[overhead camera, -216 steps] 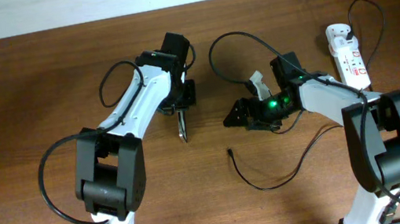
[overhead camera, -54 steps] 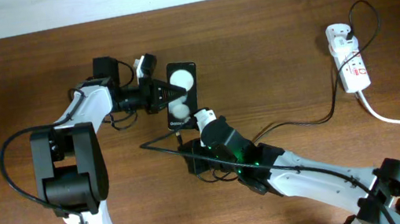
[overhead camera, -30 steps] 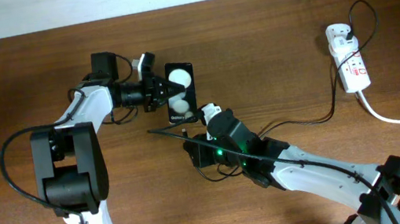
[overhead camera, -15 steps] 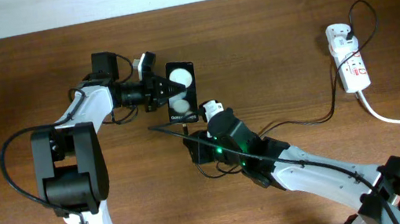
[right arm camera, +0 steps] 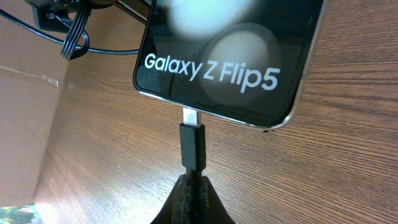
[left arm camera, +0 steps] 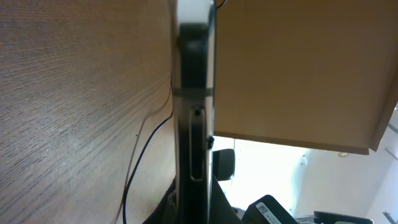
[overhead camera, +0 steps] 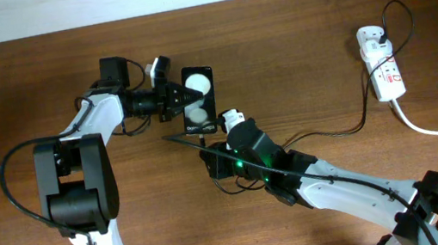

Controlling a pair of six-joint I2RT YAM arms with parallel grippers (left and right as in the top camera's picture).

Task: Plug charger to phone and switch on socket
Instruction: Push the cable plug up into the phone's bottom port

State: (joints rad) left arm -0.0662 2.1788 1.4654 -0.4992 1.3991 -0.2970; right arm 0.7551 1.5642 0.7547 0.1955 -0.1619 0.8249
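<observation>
The phone [right arm camera: 230,56] faces screen-up over the table [overhead camera: 318,29], left of centre, its lettered end toward my right tool [right arm camera: 191,190]. The charger [right arm camera: 193,146] plug meets the port at that end. A short length of bare metal tip shows between plug body and phone edge, so I judge it not fully seated. My right tool is closed on the plug body. My left tool [overhead camera: 174,101] is clamped on the phone's side, bracing it.

Step in hand: insertion. The next move calls for a straight push along the plug axis until the metal is hidden, then release. The socket [overhead camera: 382,63] lies well apart at the far right; its switch comes afterwards.
</observation>
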